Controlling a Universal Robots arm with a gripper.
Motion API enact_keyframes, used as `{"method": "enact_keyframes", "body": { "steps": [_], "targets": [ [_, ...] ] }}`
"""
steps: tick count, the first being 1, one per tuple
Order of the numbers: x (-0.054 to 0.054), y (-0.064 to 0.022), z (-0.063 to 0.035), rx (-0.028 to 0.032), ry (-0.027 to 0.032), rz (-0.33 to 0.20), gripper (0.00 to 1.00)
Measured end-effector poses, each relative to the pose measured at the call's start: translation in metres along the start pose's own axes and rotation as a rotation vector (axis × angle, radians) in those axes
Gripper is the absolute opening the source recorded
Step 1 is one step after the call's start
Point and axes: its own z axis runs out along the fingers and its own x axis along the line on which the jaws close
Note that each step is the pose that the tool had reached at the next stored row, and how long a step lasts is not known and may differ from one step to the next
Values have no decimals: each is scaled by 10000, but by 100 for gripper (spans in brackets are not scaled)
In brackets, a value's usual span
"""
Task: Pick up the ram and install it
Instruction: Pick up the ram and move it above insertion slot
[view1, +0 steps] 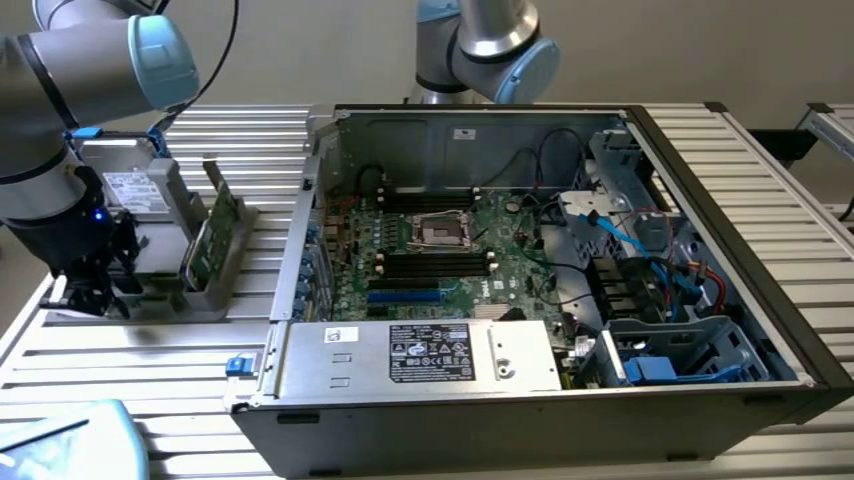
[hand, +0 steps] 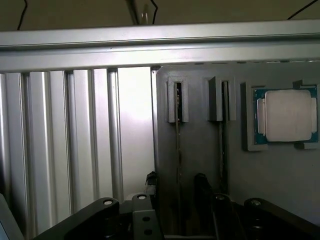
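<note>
end effector (hand: 175, 179) spread wide, one finger each side of the ram (hand: 177, 145), which stands edge-up in its slot in the grey holder (view1: 187, 300) at the exterior view's left. risk: an off-centre squeeze could tilt the thin stick and jam it.

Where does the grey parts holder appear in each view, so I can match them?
Exterior view: the grey parts holder stands on the slatted table at the exterior view's left, beside the computer case.
Wrist view: the grey parts holder is the slotted plate carrying the processor chip.
Shared landmark: the slatted table.
</note>
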Motion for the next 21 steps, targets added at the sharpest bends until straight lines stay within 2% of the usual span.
{"method": "enact_keyframes", "body": {
  "steps": [8, 10, 11, 13, 14, 21],
  "targets": [
    [0, 0, 1, 1, -2, 1, 41],
    [0, 0, 0, 0, -1, 0, 28],
    [0, 0, 0, 1, -2, 1, 28],
    [0, 0, 0, 0, -1, 0, 16],
    [0, 0, 0, 0, -1, 0, 15],
    [0, 0, 0, 0, -1, 1, 15]
  ]
}}
